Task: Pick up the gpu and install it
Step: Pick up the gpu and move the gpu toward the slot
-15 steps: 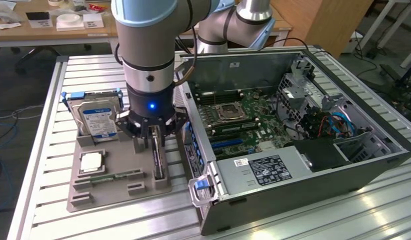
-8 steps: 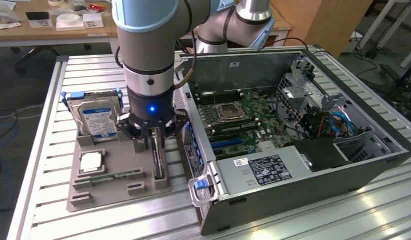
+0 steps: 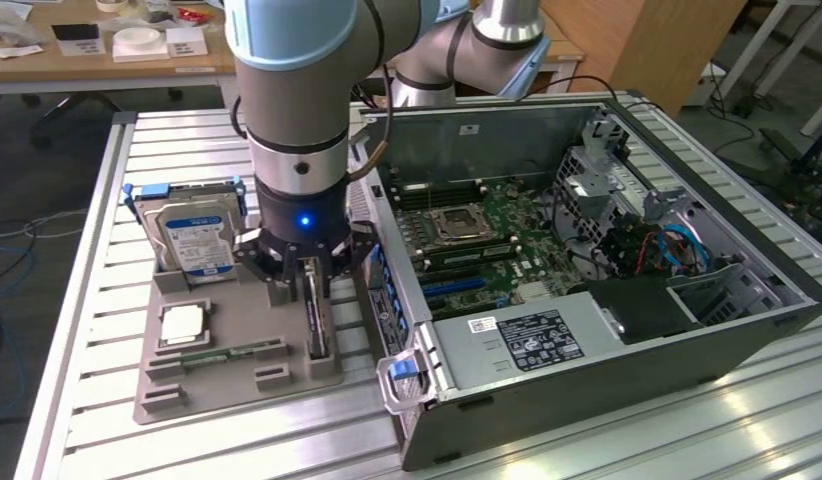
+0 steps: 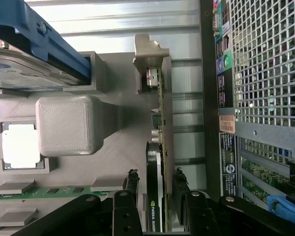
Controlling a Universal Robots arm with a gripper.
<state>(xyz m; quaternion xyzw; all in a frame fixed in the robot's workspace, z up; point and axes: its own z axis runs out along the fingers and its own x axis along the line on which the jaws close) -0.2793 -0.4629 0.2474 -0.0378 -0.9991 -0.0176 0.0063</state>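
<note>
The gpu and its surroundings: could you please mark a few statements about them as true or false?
1. The gpu stands on edge in the gray tray. True.
2. The gripper holds the gpu clear of the tray. False: the gpu sits in its slot, and the gripper is open with a finger on either side of it.
3. The hard drive lies flat inside the case. False: it stands upright in the tray.
4. The case is open, showing the motherboard. True.
</note>
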